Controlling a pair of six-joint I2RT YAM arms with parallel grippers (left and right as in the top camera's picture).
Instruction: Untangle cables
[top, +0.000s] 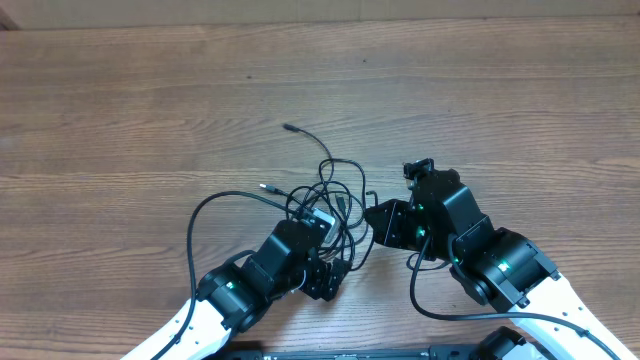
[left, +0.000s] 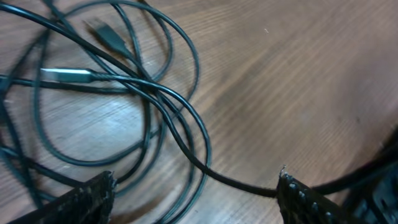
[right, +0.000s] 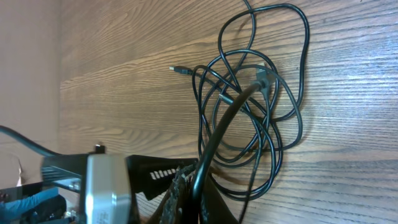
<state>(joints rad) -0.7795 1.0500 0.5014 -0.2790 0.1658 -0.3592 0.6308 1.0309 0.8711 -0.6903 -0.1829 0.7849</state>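
A loose knot of thin black cables with small plug tips (top: 327, 198) lies on the brown wood-grain table (top: 500, 100), between the two arms. The right gripper (right: 186, 190) is clenched on one strand; the left gripper (left: 196, 202) is spread wide and empty, straddling the same strand, so its next move is probably to close and draw that strand clear. The wrist views show these grips up close; the overhead and right wrist views show most of the tangle.

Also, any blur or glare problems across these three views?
Overhead: even light, cables sharp. Left wrist: soft focus, pale glare on the table. Right wrist: tangle crisp, the strand nearest the lens blurred.
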